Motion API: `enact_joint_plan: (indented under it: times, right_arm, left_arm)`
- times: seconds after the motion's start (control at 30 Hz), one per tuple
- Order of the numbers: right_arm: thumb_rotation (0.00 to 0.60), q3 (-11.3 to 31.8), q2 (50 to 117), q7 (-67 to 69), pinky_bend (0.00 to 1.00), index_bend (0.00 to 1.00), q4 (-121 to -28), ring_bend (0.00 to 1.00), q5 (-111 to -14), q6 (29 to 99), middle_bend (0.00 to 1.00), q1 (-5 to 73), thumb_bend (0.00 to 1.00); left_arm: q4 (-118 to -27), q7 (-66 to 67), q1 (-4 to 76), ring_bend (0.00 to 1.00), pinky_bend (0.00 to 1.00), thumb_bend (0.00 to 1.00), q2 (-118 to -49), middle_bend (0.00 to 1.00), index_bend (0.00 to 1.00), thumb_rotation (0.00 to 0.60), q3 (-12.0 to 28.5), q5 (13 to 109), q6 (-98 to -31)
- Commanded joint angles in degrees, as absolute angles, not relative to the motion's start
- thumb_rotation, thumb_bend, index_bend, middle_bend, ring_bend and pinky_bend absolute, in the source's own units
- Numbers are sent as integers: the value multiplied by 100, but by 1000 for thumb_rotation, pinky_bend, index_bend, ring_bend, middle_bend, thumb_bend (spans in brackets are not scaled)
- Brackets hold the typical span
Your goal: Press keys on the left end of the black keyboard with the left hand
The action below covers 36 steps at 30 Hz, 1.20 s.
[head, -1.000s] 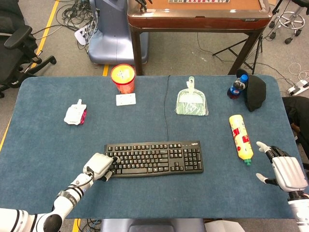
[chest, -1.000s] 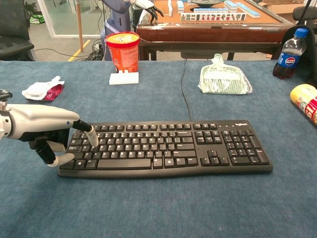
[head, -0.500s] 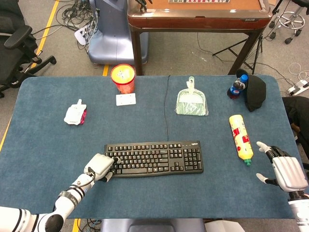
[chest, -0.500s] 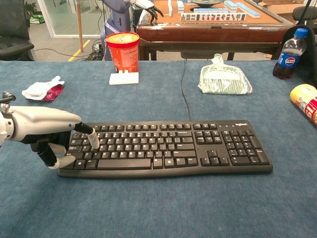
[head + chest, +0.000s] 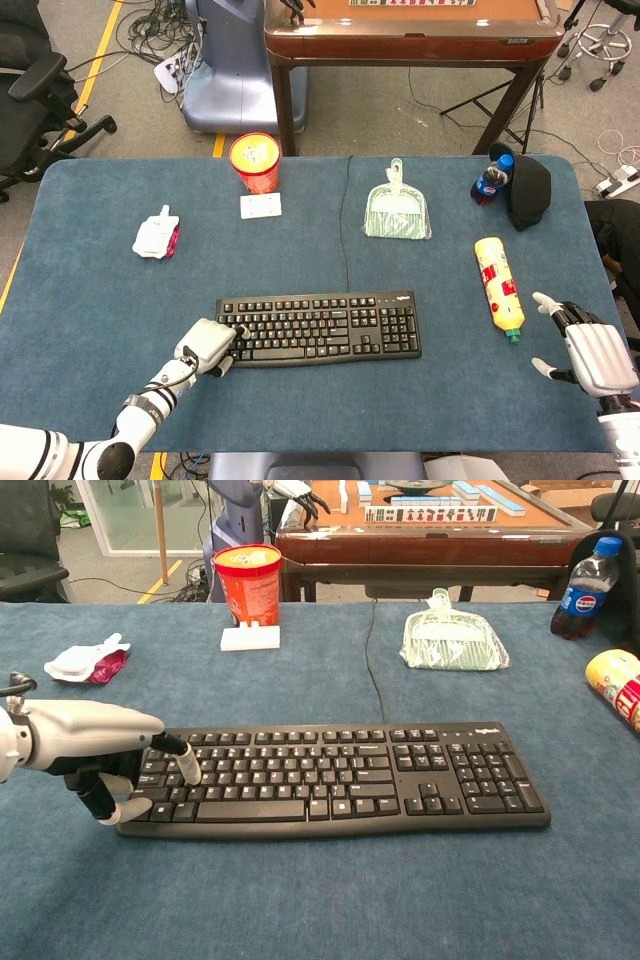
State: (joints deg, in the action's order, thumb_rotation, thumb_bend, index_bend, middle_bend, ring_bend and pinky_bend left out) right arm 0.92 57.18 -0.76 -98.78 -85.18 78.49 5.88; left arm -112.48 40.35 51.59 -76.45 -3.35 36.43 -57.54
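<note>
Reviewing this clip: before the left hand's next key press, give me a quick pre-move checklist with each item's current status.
1. Left hand is over the left end of the black keyboard: ok.
2. One finger extended down onto the keys, others curled: ok.
3. Key actually depressed: cannot tell.
4. Keyboard lies flat and square on the table: ok.
5. Right hand is away from the keyboard, holding nothing: ok.
6. Yellow bottle is clear of the keyboard: ok.

Pepsi logo on blue-capped bottle (image 5: pixel 582 590); small illegible brand mark on black keyboard (image 5: pixel 340 776) top-right corner.
</note>
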Motion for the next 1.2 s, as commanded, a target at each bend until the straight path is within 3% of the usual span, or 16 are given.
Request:
enact_joint_plan:
  times: [0.03, 0.43, 0.6, 0.73, 0.83, 1.0, 1.2]
  right_arm:
    - [600, 91, 5712, -69, 383, 172, -9879, 215, -8520, 7848, 300, 587, 5]
    - [600, 93, 5692, -14, 383, 172, -9884, 215, -8553, 7891, 300, 570, 5]
    - [600, 87, 5701, -29, 383, 172, -9882, 215, -8558, 7883, 300, 570, 5]
    - [600, 84, 5728, -83, 383, 172, -9876, 215, -8541, 7851, 300, 582, 5]
    - [600, 84, 5757, -143, 383, 172, -9874, 215, -8515, 7821, 300, 592, 5]
    - [600, 83, 5807, -247, 383, 172, -9868, 215, -8463, 7767, 300, 609, 5]
    - [600, 84, 5854, -347, 383, 172, -9848, 215, -8423, 7685, 300, 649, 5]
  left_arm:
    - [-11245, 4025, 5164, 965, 1000, 447, -7652, 1000, 243, 600, -343, 3638, -5759]
    - [-11616, 3729, 4953, 964, 1000, 447, -7328, 1000, 225, 600, -337, 4001, -6108]
    - [-11895, 3302, 4443, 913, 1000, 439, -6980, 974, 199, 600, -513, 4960, -6648]
    - [-11852, 2960, 3851, 802, 999, 436, -6779, 817, 176, 600, -839, 6155, -7278]
    - [-11745, 2770, 3389, 692, 956, 434, -6663, 634, 153, 600, -1028, 6871, -7845]
    - [-11525, 2631, 2664, 455, 750, 407, -6548, 383, 136, 600, -1220, 7497, -8646]
    - [-11210, 2409, 2060, 358, 556, 392, -6456, 332, 141, 600, -1340, 7841, -9047]
